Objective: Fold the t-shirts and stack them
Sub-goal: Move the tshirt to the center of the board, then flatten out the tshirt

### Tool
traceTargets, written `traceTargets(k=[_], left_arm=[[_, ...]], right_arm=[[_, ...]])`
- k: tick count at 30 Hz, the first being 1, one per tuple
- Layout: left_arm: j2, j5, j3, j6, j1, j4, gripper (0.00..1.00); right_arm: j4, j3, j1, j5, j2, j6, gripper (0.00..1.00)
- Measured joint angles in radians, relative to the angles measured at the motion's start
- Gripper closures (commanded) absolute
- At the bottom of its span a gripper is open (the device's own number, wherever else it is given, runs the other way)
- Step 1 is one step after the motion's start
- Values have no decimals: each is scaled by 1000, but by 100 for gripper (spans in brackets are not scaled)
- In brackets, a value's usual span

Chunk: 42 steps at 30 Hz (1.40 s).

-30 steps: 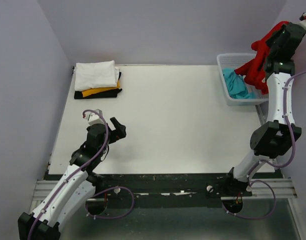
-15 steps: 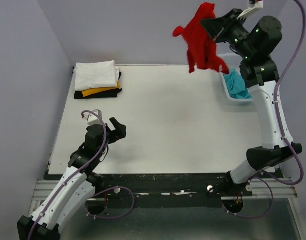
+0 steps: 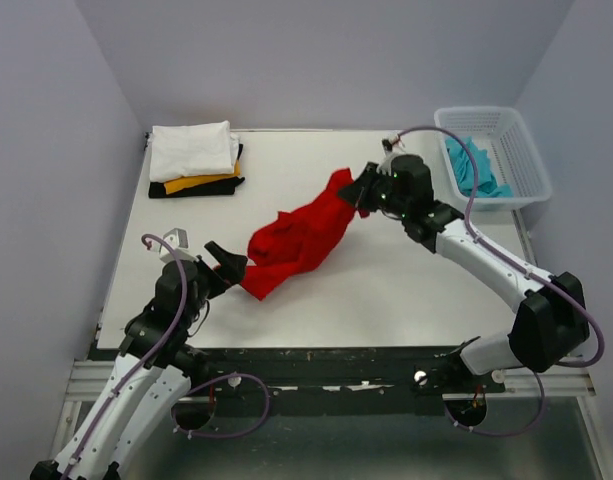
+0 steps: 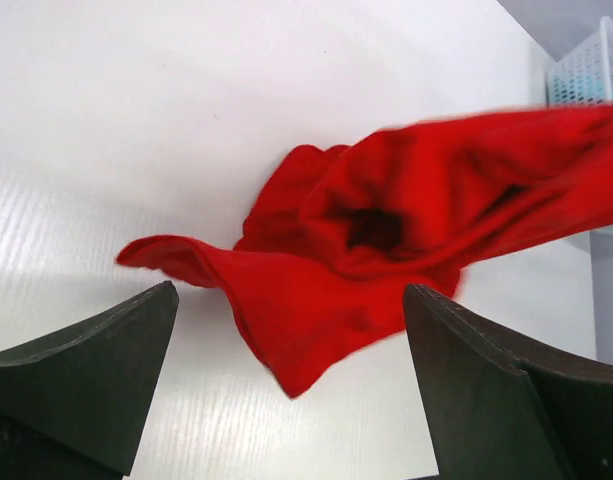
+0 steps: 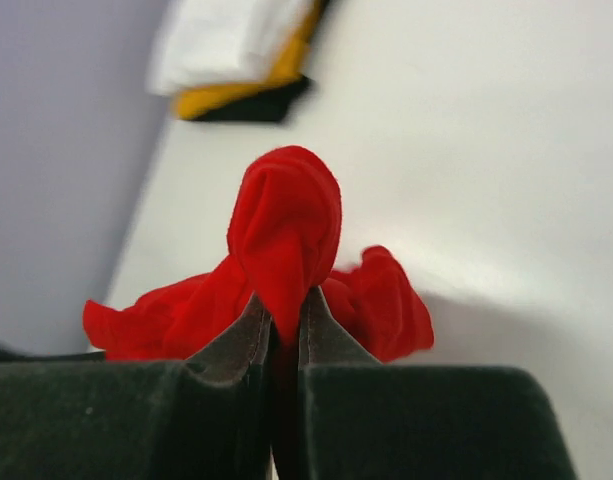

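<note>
The red t-shirt (image 3: pixel 301 235) lies stretched in a crumpled band across the white table (image 3: pixel 406 290). Its upper end is pinched tight between the closed fingers of the right gripper (image 3: pixel 366 190), and its lower end trails on the tabletop just ahead of the left gripper (image 3: pixel 224 264), whose jaws stand wide apart and empty. Behind and right of the right gripper, a turquoise t-shirt (image 3: pixel 471 170) sits in the white lattice basket (image 3: pixel 526 165). Well beyond the left gripper, at the far corner, rests the stack of folded t-shirts (image 3: pixel 191 150), white on top.

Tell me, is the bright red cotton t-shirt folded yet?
Not folded: the bright red cotton t-shirt lies crumpled on the white table, one end pinched in the right gripper.
</note>
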Motion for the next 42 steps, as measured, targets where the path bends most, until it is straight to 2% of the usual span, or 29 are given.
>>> traceTargets(k=[1, 2, 3, 4, 6, 11, 15, 18, 21, 26, 28, 32, 36, 38, 40, 41, 42], left_arm=[[-11, 7, -2, -11, 0, -14, 1], [-21, 14, -7, -21, 0, -20, 2], [-28, 23, -18, -30, 0, -19, 2], [-31, 34, -39, -43, 0, -16, 2], [-14, 58, -79, -60, 0, -13, 1], [142, 127, -129, -81, 0, 7, 1], [272, 151, -129, -87, 0, 56, 2], [351, 159, -125, -89, 0, 104, 1], [439, 174, -109, -93, 0, 152, 2], [621, 179, -71, -106, -2, 236, 1], [696, 185, -35, -108, -10, 260, 2], [846, 191, 55, -110, -52, 309, 14], [967, 192, 138, -109, -113, 336, 37], [1014, 190, 171, -111, -143, 339, 54], [1061, 178, 208, -113, -173, 333, 76], [1096, 167, 231, -116, -191, 323, 97], [1117, 159, 249, -113, -201, 319, 100]], right_arm=[[3, -80, -3, 65, -14, 11, 75], [1, -160, -5, 146, -25, 25, 57], [-10, -226, -6, 231, -29, 41, 34], [-35, -274, -8, 319, -29, 62, 23], [-105, -327, -12, 472, -26, 97, 11], [-285, -310, -19, 739, -23, 147, 6], [-307, -291, -18, 779, -65, 70, 2], [-226, -326, -18, 694, -163, -44, 0], [-121, -361, -18, 542, -246, -137, 0], [42, -402, -18, 278, -262, -227, 0], [65, -408, -18, 224, -250, -242, 0], [94, -409, -16, 183, -220, -254, 0], [104, -409, -16, 180, -211, -257, 0], [108, -409, -17, 180, -211, -257, 0], [113, -409, -17, 176, -209, -257, 0], [115, -409, -17, 171, -208, -259, 0], [117, -409, -16, 163, -204, -261, 0]])
